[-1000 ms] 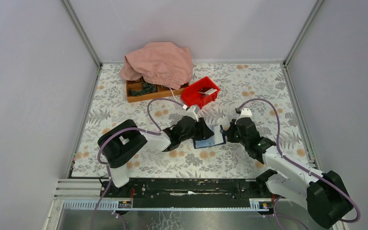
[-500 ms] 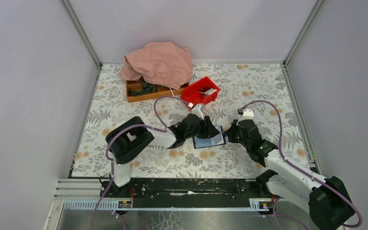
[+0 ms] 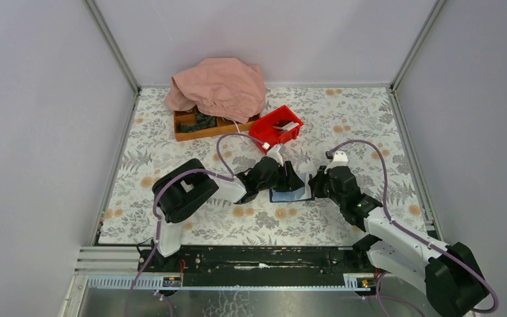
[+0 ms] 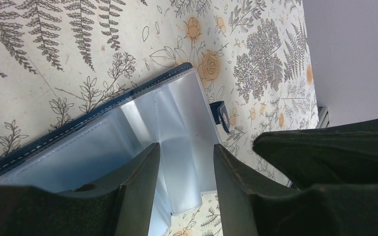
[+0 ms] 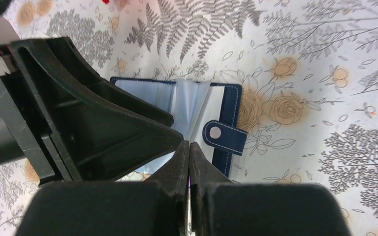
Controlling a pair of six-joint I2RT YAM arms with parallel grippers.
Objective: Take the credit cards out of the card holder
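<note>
The card holder [image 3: 288, 195] lies open on the table between my two grippers, dark blue edges around glossy light blue-grey sleeves [image 4: 177, 115]. Its snap strap [image 5: 223, 133] sticks out on the right. My left gripper [image 3: 293, 179] is open, with both fingers over the sleeves [image 4: 186, 147] and a loose sleeve leaf between them. My right gripper [image 3: 314, 185] is shut with nothing visibly in it, its tips [image 5: 188, 143] at the holder's edge by the strap. I cannot make out any separate credit card in the sleeves.
A red bin [image 3: 269, 131] with a light grey flat piece [image 3: 290, 125] stands behind the holder. A wooden tray [image 3: 186, 132] sits at the back left, half under a pink cloth [image 3: 219, 87]. Walls close in the floral mat on three sides.
My left gripper has reached to the right, further over the open holder. The right gripper has shifted slightly toward the holder's right edge.
</note>
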